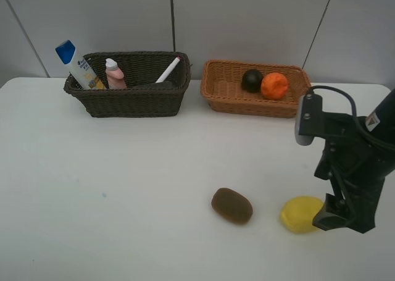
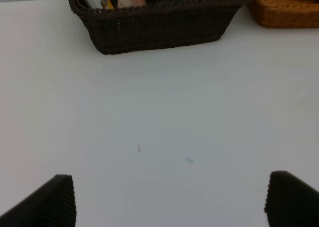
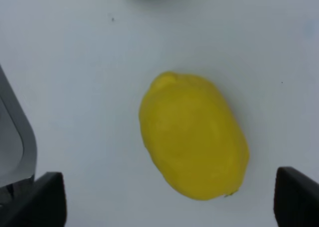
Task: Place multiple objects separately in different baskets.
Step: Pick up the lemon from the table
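Observation:
A yellow lemon (image 1: 300,214) (image 3: 194,137) lies on the white table at the front right. My right gripper (image 1: 326,218) (image 3: 172,201) is open over it, a finger on either side, neither touching. The brown kiwi (image 1: 232,205) lies just left of the lemon. The dark brown basket (image 1: 126,102) (image 2: 159,27) at the back left holds the shampoo bottle (image 1: 77,65), the pink bottle (image 1: 115,74) and the marker (image 1: 168,70). The orange-tan basket (image 1: 247,102) (image 2: 284,15) beside it holds the mangosteen (image 1: 252,80) and the orange (image 1: 274,86). My left gripper (image 2: 169,202) is open over bare table, holding nothing.
The white table (image 1: 123,188) ends at a grey panelled wall (image 1: 247,21) just behind the baskets. The two baskets stand side by side with a narrow gap between them. The right arm's black body (image 1: 358,163) rises over the table's right side.

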`<state>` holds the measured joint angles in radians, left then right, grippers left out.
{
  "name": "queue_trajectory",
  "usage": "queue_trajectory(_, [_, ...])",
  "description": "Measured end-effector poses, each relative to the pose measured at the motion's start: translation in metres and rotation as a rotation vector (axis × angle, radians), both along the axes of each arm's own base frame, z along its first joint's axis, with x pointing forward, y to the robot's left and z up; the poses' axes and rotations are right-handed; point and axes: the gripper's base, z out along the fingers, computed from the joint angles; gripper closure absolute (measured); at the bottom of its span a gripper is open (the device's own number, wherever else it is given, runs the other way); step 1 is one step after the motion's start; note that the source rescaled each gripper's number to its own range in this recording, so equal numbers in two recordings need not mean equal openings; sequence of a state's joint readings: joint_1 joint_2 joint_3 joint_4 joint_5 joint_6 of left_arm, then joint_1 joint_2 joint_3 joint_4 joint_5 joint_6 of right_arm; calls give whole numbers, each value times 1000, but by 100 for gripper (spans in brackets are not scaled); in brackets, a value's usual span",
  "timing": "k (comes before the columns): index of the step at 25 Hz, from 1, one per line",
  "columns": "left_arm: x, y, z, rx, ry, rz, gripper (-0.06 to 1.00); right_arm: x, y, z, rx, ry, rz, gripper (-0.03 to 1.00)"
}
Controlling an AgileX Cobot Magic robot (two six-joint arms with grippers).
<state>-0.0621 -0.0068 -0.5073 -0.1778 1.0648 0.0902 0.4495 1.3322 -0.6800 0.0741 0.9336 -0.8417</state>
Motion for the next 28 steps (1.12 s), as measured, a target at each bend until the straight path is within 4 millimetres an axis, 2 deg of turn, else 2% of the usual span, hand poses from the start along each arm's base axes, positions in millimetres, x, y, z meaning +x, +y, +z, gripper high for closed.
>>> queue_trajectory(5, [0, 0, 0, 0, 0, 0, -6, 0, 2, -2, 23, -19, 36, 0])
queue_trajectory(11, [0, 0, 0, 0, 0, 0, -6, -6, -3, -18, 17, -41, 40, 0])
queue_trajectory(16, [0, 0, 0, 0, 0, 0, -6, -2, -2, -19, 28, -97, 49, 0])
queue_trajectory(23, [0, 0, 0, 0, 0, 0, -6, 3, 0, -37, -8, -29, 71, 0])
queue_trajectory(28, [0, 0, 0, 0, 0, 0, -6, 6, 1, -41, -8, -36, 72, 0])
